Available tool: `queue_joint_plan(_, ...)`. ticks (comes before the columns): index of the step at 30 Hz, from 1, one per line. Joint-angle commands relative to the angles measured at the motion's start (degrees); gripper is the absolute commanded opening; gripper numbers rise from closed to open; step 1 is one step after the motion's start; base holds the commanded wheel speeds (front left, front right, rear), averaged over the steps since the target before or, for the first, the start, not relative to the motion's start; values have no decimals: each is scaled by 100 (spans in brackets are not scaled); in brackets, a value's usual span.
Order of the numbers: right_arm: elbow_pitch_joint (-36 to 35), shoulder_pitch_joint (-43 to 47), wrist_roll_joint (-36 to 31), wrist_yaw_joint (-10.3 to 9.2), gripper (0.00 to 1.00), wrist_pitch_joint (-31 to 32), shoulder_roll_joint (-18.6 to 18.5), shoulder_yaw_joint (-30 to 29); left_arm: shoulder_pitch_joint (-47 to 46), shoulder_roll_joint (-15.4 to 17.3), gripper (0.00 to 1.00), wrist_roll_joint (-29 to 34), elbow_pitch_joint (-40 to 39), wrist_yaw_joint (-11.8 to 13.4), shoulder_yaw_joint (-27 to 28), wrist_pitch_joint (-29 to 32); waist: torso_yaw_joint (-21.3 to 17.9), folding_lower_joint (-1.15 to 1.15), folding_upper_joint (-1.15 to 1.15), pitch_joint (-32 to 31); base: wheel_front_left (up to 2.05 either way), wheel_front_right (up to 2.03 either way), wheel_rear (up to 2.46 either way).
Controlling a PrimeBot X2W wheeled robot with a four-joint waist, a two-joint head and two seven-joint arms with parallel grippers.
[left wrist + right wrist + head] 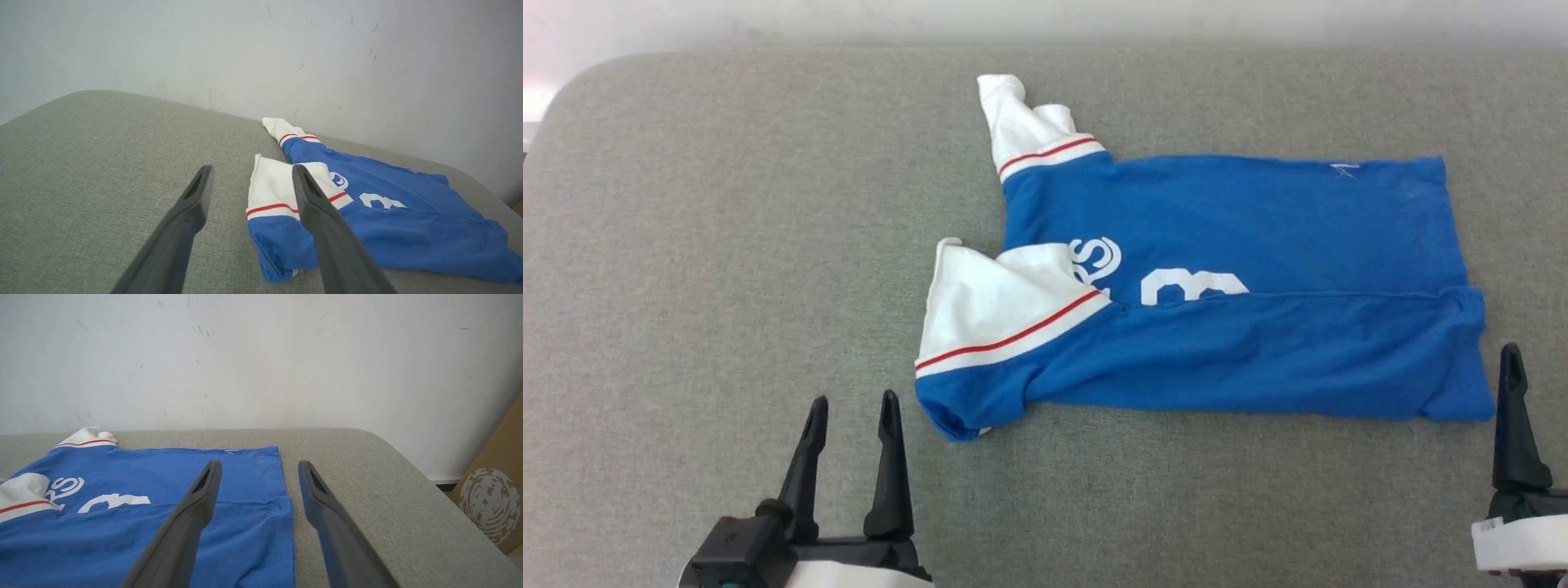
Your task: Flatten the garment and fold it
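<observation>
Now, with your left gripper [854, 402] and right gripper [259, 467] wide open and empty beside the garment [1225, 237] lying part-folded on the grey cushion [686, 245], pinch its near corners evenly.

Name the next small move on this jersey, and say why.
Probably send the left gripper rightward to the near white sleeve: the near edge of the jersey is folded over the chest, that sleeve sticks out, and this gripper is open, clear of the cloth.

Grey fabric surface [686, 245] with rounded corners. Behind it, a white wall [261, 355], slightly scuffed. Brown cardboard [502, 457] beside the wall.
</observation>
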Motion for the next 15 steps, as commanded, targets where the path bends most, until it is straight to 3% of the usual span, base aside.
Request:
queue_joint_plan(1,-27,34,-41,-6,100,-37,30,-2,39,-25,100,96,92,-166,108,-26,20,1,0,-27,0,0,0)
queue_joint_plan(6,-30,-34,-76,-6,100,25,53,86,-167,116,100,-69,330,-665,102,131,-8,1,0,21,0,0,0)
queue_joint_plan(11,-6,-87,-87,-6,100,110,60,218,-739,405,100,-423,487,-1025,-88,1279,-59,1,0,158,0,0,0)
queue_joint_plan(15,64,-150,-62,-6,100,128,62,297,-1115,605,100,-597,655,-1026,-167,2247,-145,1,0,317,0,0,0)
